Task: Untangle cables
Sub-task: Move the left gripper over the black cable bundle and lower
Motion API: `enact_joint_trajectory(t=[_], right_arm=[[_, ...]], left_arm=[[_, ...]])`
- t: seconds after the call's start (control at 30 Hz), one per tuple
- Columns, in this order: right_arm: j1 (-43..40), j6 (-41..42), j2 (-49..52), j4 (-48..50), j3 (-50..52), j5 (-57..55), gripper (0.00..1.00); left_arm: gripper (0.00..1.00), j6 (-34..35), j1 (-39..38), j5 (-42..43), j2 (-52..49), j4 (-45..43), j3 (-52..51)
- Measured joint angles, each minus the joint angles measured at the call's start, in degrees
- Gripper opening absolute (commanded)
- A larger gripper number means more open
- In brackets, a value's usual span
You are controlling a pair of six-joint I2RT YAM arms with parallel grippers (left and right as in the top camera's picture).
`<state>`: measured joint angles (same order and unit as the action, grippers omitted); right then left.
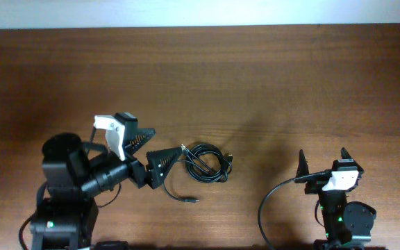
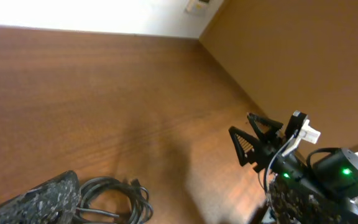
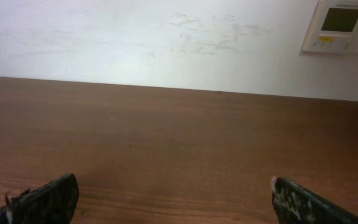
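- The cables [image 1: 207,161] lie in one loose coil on the tabletop [image 1: 255,76], between the two arms, with one strand trailing toward the front edge and ending in a plug end [image 1: 190,200].
- The left hand [image 1: 167,141] is spread wide and clamps nothing. Its nearer fingertip [image 1: 176,153] lines up with the coil's left edge in the overhead view, but is well above it and touches no strand.
- The right hand [image 1: 323,151] is well apart from the coil, on its right, with its fingers wide apart and empty.

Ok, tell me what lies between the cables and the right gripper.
Nothing but bare table separates the cables and the right gripper, per the overhead view.
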<state>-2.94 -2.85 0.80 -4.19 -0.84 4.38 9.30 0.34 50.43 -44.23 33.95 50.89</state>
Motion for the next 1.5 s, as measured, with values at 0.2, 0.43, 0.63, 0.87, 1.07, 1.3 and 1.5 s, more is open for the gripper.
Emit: enact_joint_trajectory(t=[0.2, 0.43, 0.63, 0.87, 1.07, 1.3, 1.5], right_arm=[[0.0, 0.0, 0.0, 0.0, 0.0, 0.0, 0.99], [0.0, 0.0, 0.0, 0.0, 0.0, 0.0, 0.99], [0.0, 0.0, 0.0, 0.0, 0.0, 0.0, 0.98], [0.0, 0.0, 0.0, 0.0, 0.0, 0.0, 0.99], [0.0, 0.0, 0.0, 0.0, 0.0, 0.0, 0.98], [0.0, 0.0, -0.1, 0.0, 0.0, 0.0, 0.99], [0.0, 0.0, -0.1, 0.0, 0.0, 0.0, 0.98]], left_arm=[[0.99, 0.0, 0.0, 1.0, -2.5, 0.2, 0.0], [0.99, 0.1, 0.0, -1.3, -4.8, 2.7, 0.0], [0.99, 1.6, -1.6, -4.8, -8.5, 8.2, 0.0], [1.0, 9.0, -17.8, -23.0, -13.4, 9.7, 0.0], [0.99, 23.3, -31.9, -39.1, -22.4, 6.6, 0.0], [0.99, 27.1, -38.0, -41.3, -35.3, -4.7, 0.0], [0.93, 30.3, -39.2, -38.9, -44.8, -12.2, 0.0]])
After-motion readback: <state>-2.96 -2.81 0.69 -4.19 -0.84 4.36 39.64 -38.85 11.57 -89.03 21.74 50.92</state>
